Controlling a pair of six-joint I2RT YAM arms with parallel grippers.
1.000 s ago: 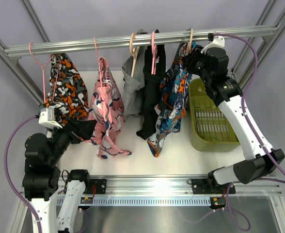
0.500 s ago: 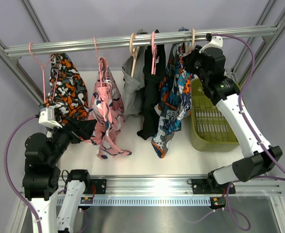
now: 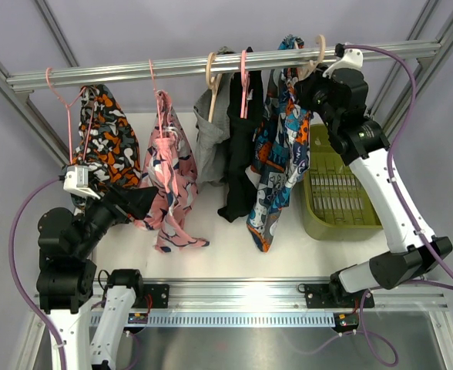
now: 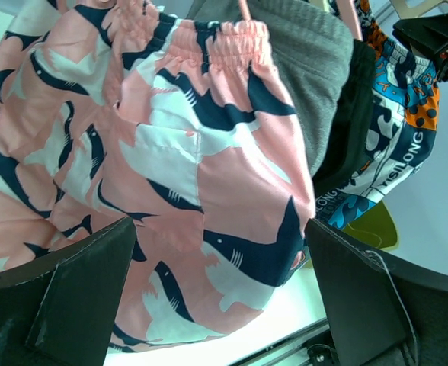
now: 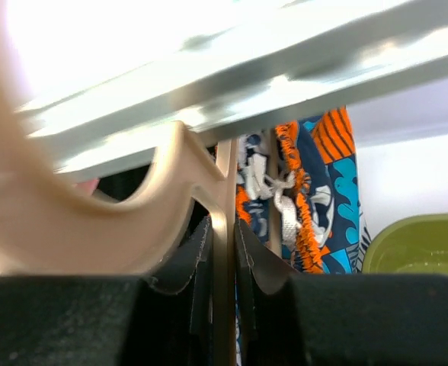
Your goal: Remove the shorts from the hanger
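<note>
The blue-orange-white patterned shorts hang on a beige hanger at the right end of the rail. My right gripper is shut on that hanger's neck, with the hook raised above the rail. In the right wrist view the fingers pinch the beige hanger, and the shorts hang behind it. Black shorts and grey shorts hang at mid-rail. My left gripper is open and empty, facing pink shark-print shorts.
A green basket sits on the white table under my right arm. Pink shark-print shorts and orange-black-white shorts hang on pink hangers at the left. Frame posts slant at both sides.
My right gripper has lifted the beige hanger and the patterned shorts up and to the right, so the hook is now above the rail. The left arm has barely shifted.
</note>
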